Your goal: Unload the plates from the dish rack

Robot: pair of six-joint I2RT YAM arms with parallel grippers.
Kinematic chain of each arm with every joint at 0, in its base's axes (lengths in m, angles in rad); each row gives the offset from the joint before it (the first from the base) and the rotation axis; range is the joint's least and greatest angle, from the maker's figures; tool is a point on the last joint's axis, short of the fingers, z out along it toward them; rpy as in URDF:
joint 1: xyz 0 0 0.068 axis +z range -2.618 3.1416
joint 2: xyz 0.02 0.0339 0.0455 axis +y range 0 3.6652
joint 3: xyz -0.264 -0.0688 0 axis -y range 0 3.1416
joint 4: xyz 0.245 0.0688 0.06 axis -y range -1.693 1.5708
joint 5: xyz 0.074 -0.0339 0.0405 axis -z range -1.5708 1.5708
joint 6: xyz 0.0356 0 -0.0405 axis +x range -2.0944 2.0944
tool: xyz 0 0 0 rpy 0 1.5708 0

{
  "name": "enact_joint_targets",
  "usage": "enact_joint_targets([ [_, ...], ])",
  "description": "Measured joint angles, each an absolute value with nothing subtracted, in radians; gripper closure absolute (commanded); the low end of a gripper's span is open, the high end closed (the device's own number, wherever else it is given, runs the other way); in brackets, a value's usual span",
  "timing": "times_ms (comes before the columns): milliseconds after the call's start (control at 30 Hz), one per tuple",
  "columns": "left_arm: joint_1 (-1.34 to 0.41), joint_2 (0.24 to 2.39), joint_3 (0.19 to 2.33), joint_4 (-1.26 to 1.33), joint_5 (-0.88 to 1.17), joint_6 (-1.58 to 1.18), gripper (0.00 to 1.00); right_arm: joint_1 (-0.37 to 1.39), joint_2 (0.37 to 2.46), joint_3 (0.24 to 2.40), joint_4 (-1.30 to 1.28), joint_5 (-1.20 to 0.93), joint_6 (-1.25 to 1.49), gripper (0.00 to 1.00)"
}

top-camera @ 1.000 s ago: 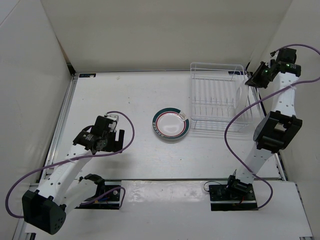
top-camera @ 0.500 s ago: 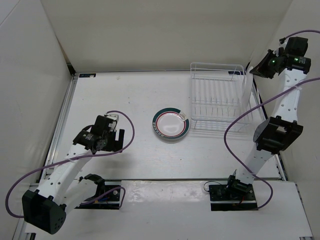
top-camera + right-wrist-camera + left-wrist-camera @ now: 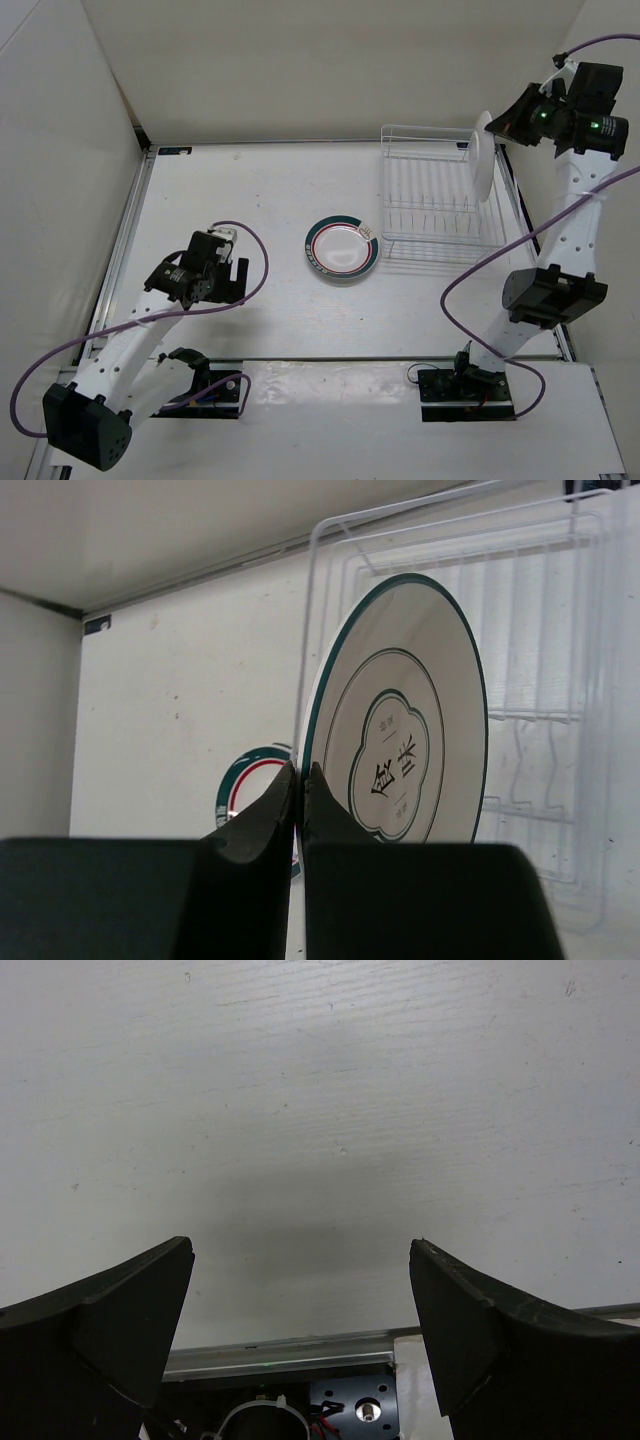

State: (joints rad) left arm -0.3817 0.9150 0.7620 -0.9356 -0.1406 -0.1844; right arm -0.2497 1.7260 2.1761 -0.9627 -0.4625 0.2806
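Note:
My right gripper (image 3: 505,125) (image 3: 301,775) is shut on the rim of a white plate with a thin dark rim and a grey centre motif (image 3: 484,153) (image 3: 410,720). It holds the plate upright, lifted high above the right side of the white wire dish rack (image 3: 432,195) (image 3: 540,630). No other plate shows in the rack. A second plate with a green-and-red rim band (image 3: 342,250) (image 3: 245,780) lies flat on the table left of the rack. My left gripper (image 3: 228,283) (image 3: 300,1310) is open and empty, low over bare table at the left.
White walls enclose the table at the back and both sides. A metal rail (image 3: 130,230) runs along the left edge. The arm bases (image 3: 465,385) and purple cables (image 3: 470,250) sit at the near edge.
My right gripper has risen from the rack's right end, lifting the thin-rimmed plate up out of the rack. The left arm has not moved.

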Motion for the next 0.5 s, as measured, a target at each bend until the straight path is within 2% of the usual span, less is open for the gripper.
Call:
enact_joint_targets([
  [300,-0.382,0.901,0.762,-0.935,-0.14,-0.184,0.0,-0.093,1.555,1.989,-0.95,-0.506,0.274,1.0],
  [500,-0.382,0.897,0.762,-0.935,-0.14,-0.184,0.0,0.186,1.431,1.831,-0.951,-0.461,0.233,1.0],
])
